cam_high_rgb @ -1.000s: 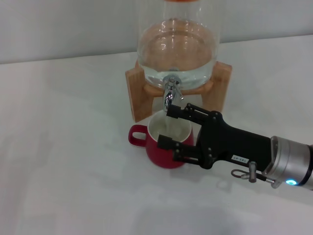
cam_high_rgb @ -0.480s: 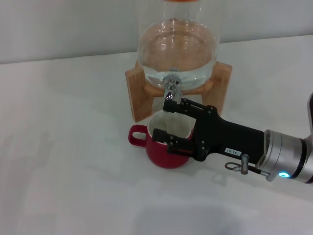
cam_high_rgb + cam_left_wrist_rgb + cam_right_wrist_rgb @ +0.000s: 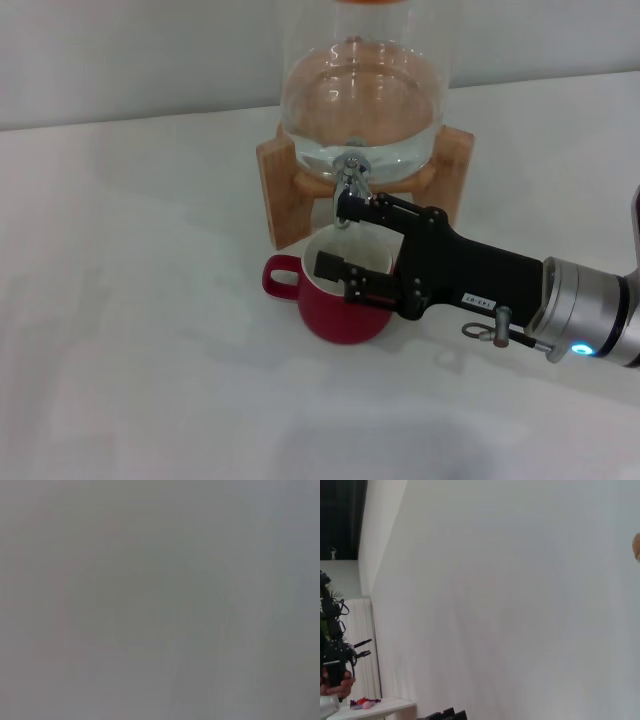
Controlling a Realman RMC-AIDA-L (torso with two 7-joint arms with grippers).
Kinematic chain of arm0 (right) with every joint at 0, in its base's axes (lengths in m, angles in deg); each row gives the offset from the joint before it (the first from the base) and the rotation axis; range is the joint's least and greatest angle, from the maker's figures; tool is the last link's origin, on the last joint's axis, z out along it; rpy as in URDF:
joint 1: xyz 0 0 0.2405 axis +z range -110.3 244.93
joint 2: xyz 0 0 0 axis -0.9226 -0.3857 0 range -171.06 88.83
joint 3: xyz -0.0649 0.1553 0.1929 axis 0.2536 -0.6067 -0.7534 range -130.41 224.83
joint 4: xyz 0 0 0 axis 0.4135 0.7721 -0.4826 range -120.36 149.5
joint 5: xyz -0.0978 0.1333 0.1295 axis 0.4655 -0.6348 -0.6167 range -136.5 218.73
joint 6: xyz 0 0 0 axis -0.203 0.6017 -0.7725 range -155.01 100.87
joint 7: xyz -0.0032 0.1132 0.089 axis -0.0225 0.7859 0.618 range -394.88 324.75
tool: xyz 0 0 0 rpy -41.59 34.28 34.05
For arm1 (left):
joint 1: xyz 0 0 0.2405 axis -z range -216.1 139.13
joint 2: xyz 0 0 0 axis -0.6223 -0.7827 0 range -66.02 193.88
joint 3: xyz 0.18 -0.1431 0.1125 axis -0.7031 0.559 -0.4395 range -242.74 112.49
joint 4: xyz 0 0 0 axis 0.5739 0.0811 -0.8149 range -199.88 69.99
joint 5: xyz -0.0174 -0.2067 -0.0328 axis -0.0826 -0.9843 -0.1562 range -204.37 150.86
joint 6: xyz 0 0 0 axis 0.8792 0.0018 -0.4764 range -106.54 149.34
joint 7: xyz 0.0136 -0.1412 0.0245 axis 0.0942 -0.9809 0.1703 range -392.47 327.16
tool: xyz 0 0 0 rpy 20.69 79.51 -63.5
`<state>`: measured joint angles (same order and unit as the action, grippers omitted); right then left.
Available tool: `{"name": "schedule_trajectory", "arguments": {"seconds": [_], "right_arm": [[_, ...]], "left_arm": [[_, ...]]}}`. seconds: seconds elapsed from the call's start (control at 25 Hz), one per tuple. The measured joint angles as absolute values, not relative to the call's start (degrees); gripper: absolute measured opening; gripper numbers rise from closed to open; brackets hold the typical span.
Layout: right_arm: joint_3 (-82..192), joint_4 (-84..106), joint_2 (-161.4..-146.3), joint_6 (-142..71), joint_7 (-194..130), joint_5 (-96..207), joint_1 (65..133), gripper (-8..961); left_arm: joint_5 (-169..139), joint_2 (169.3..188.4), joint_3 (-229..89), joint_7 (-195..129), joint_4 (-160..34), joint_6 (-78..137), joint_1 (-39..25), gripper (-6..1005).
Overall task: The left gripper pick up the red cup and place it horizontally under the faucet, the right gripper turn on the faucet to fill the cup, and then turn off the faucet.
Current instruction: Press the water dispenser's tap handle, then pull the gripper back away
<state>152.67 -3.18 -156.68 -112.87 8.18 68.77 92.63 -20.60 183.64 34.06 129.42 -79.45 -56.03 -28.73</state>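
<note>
The red cup (image 3: 328, 316) stands upright on the white table, its handle pointing left, directly below the faucet (image 3: 350, 184). My right gripper (image 3: 335, 237) reaches in from the right, open. Its upper finger's tip (image 3: 347, 208) rests against the lower part of the faucet, and its lower finger (image 3: 332, 267) hangs over the cup's white inside. I cannot tell whether water is running. The left gripper is out of view; the left wrist view shows only a blank grey surface.
The clear glass dispenser (image 3: 363, 95) holds water and sits on a wooden stand (image 3: 275, 185) behind the cup. White tabletop (image 3: 130, 330) spreads to the left and front. The right wrist view shows mostly a white surface.
My right gripper has moved slightly left, its upper finger still at the faucet. The cup has not moved.
</note>
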Motion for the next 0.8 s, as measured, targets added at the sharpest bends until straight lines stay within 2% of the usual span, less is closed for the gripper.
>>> {"name": "schedule_trajectory", "arguments": {"seconds": [0.8], "right_arm": [[151.8,-3.2,-156.40,-112.4,7.8,68.7,92.2,777]], "left_arm": [[-20.6,183.64,34.0,129.4,-79.4,-56.0,-28.7,861]]}}
